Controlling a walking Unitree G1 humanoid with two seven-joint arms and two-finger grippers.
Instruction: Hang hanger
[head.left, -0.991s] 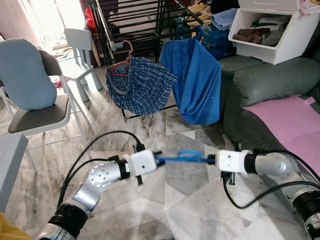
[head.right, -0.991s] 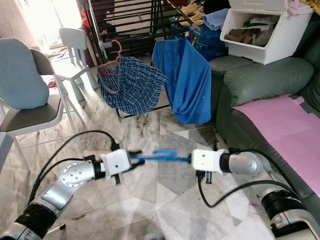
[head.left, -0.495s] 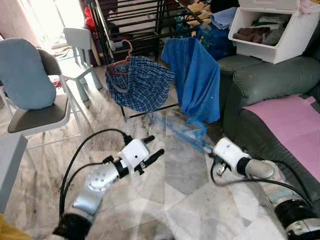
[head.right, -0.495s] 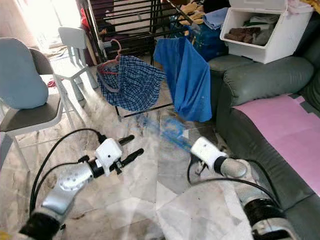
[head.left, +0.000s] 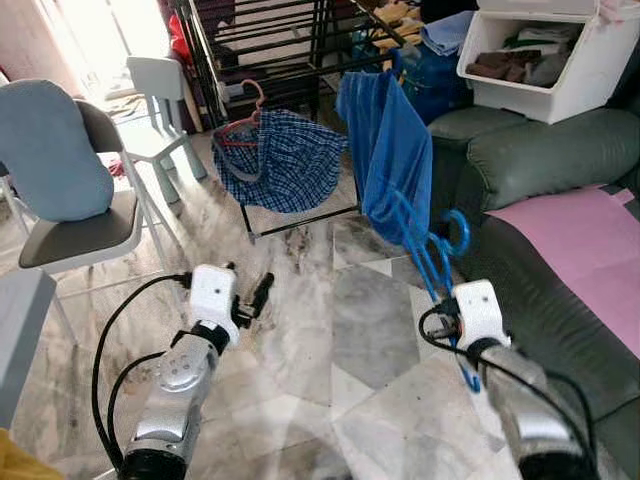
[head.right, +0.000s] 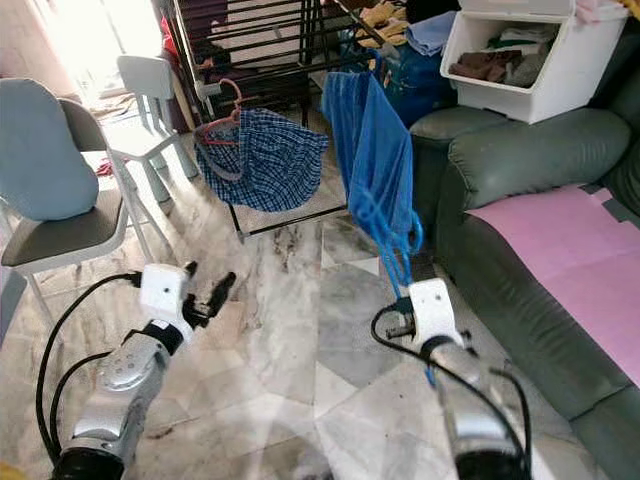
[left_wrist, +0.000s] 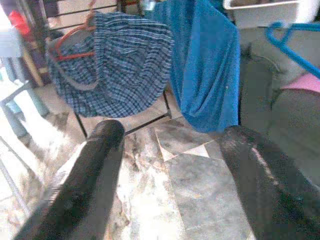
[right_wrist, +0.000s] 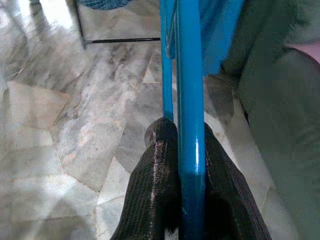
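Right gripper (right_wrist: 187, 150) pinches the blue hanger (head.left: 425, 250); left gripper (head.left: 255, 297) is spread, empty. Keep the hook upright, lift it onto the rack (head.left: 300, 30) rail.

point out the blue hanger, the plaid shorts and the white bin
blue hanger (head.left: 430, 262), left eye view, on its shaft
plaid shorts (head.left: 285, 170), left eye view, mid-fabric
white bin (head.left: 580, 75), left eye view, front wall

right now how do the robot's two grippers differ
The right gripper has its fingers closed on the blue hanger, holding it up with the hook on top; the left gripper has its fingers spread and holds nothing. The right gripper is in front of the green sofa; the left is over bare marble floor, towards the grey chair. Both point towards the drying rack.
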